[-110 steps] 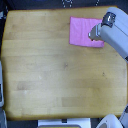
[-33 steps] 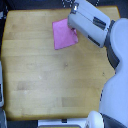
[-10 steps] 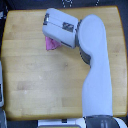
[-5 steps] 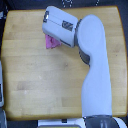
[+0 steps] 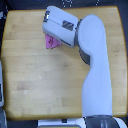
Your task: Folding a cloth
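Observation:
The pink-magenta cloth [image 5: 51,43] lies on the wooden table [image 5: 35,85] in the back middle. Only a small piece of it shows, sticking out from under the gripper head. My gripper [image 5: 47,26] hangs right above it with the white arm [image 5: 95,70] running down to the front edge on the exterior view's right. The head hides the fingers and most of the cloth. I cannot tell whether the fingers are shut on the cloth.
The table's edges frame the view, with dark floor beyond them. A pale object [image 5: 2,92] stands off the table at the exterior view's left. The arm covers much of the table's right half.
Since the earliest frames the arm has swung from the exterior view's right toward the middle, and the cloth went from a flat square to a narrower piece mostly hidden under the head. In the last second little moved.

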`<state>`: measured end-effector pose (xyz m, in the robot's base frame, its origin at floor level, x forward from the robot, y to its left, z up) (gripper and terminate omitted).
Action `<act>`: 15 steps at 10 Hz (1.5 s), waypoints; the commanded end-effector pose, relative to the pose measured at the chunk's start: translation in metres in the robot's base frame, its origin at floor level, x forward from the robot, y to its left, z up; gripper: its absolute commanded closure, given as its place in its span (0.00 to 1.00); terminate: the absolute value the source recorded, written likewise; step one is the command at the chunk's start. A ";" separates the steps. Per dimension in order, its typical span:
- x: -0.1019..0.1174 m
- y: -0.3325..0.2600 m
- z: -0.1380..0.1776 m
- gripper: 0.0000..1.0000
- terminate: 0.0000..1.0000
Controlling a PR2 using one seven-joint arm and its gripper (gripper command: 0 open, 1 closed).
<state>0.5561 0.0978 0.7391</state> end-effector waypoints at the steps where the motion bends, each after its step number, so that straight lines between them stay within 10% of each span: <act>1: 0.002 -0.006 0.012 0.00 0.00; 15: 0.076 -0.090 0.189 0.00 0.00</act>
<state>0.6114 0.0643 0.8632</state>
